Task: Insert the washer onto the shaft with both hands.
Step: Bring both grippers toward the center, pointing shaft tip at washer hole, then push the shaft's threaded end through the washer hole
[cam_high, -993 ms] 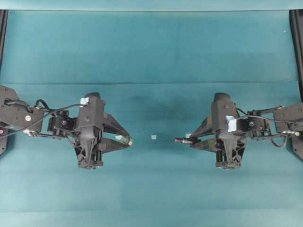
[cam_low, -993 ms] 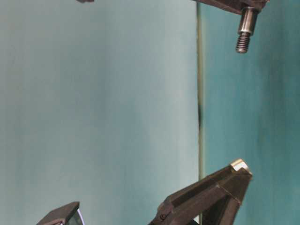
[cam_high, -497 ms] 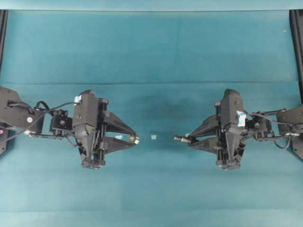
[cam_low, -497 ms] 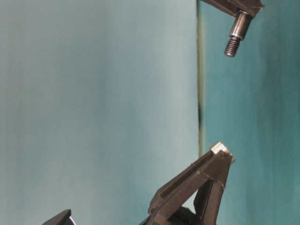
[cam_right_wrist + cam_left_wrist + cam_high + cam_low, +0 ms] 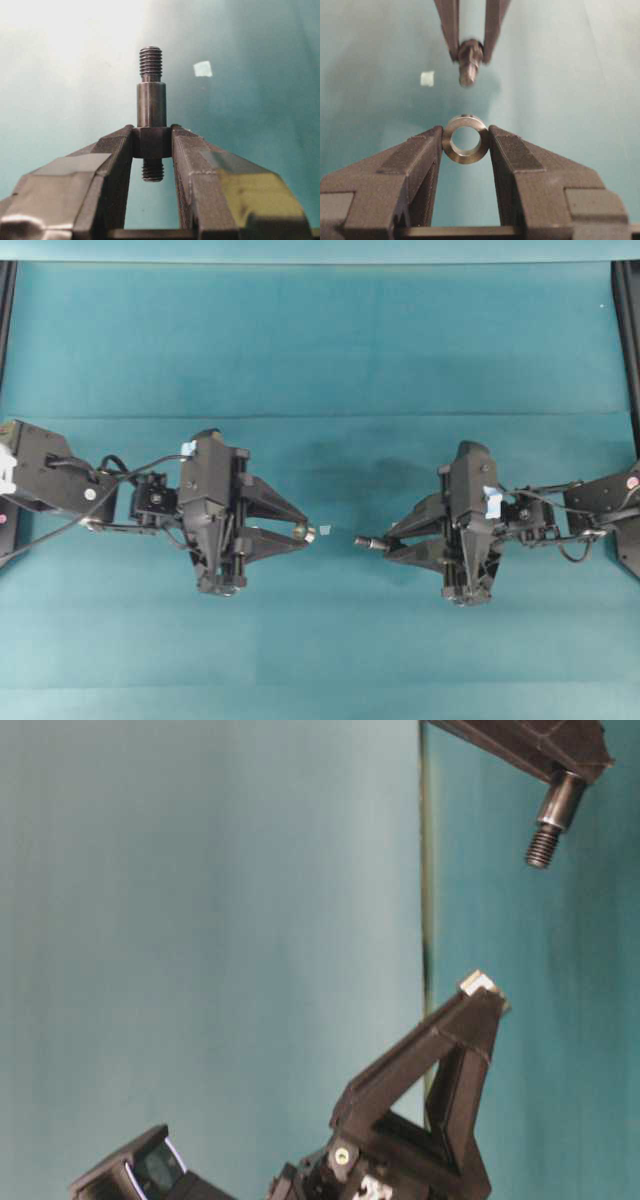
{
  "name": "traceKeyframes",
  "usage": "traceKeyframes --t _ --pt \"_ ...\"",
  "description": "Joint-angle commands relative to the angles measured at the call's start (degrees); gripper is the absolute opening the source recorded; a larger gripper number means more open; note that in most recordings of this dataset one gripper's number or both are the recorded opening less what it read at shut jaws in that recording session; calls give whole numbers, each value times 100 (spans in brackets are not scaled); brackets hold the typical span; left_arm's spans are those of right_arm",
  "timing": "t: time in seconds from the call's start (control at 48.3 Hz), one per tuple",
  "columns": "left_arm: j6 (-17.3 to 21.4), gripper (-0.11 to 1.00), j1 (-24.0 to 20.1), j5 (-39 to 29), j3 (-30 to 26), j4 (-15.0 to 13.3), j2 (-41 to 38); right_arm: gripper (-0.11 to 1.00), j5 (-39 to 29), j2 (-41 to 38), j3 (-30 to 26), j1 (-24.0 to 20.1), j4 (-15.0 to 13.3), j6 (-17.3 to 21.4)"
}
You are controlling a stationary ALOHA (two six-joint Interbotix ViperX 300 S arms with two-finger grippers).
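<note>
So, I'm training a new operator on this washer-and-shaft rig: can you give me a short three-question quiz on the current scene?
1. True or false: the washer is already on the shaft.
2. Which claw grips the shaft? A) left claw B) right claw
3. Fill in: the shaft's free end, pointing toward the washer, is ____ (smooth or threaded).

Key:
1. False: a gap separates them, with a pale blue tape square on the teal table nearby.
2. B; the left claw pinches the washer by its rim.
3. Threaded.
</note>
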State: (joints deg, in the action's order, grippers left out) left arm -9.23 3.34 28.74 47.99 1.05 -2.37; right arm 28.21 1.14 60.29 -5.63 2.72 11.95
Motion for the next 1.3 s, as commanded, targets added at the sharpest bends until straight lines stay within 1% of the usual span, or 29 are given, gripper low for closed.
traceKeyframes --t 0.0,0.269,0.579,0.952,1.283 --pt "-9 38 9 70 -132 9 -26 1 114 18 -79 -26 0 53" --pt "-26 38 9 123 -272 18 -158 1 246 -35 -88 -26 9 53" --pt "-26 38 18 167 -431 9 -325 1 246 -114 -202 -26 0 53" --pt "-35 38 44 211 -483 18 -369 1 352 -290 -352 -26 9 53" --pt "-35 38 53 211 -519 9 -431 1 475 -308 -352 -18 0 53"
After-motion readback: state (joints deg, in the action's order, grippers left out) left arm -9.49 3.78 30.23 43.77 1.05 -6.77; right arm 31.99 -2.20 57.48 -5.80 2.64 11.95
